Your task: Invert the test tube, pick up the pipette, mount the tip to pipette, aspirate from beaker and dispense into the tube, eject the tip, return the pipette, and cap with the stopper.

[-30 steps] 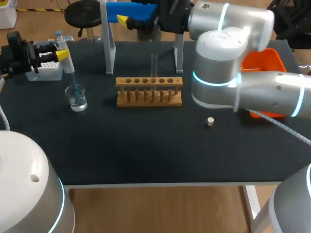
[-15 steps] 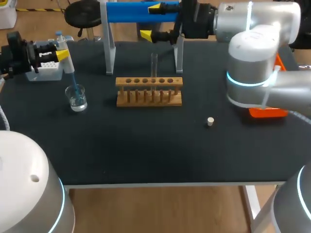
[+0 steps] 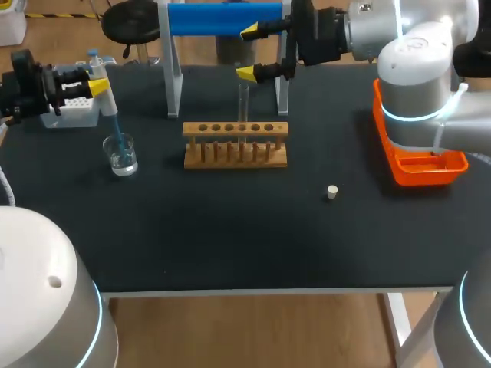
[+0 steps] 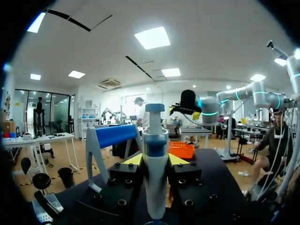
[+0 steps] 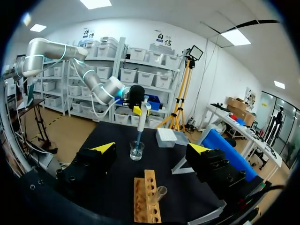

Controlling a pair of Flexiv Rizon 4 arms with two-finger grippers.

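Note:
My left gripper (image 3: 97, 84) is at the table's far left, shut on the white pipette (image 3: 107, 101), held upright. Its blue tip dips into the glass beaker (image 3: 122, 155). In the left wrist view the pipette (image 4: 155, 159) stands between the yellow fingertips (image 4: 133, 160). A clear test tube (image 3: 243, 102) stands upright in the wooden rack (image 3: 235, 144). My right gripper (image 3: 251, 52) hangs open just above and behind the tube, holding nothing. From the right wrist, the tube (image 5: 158, 194) and rack (image 5: 147, 201) lie below the open gripper (image 5: 151, 148), the beaker (image 5: 137, 151) ahead. A small stopper (image 3: 331, 192) lies right of the rack.
A tip box (image 3: 73, 109) sits behind the beaker, close to my left gripper. The pipette stand with its blue bar (image 3: 222, 18) rises behind the rack. An orange tray (image 3: 419, 157) stands at the right, under my right arm.
My right arm has swung to the right, uncovering the orange tray. Its open gripper moved from the blue bar down and right, to above the test tube. The left arm kept still.

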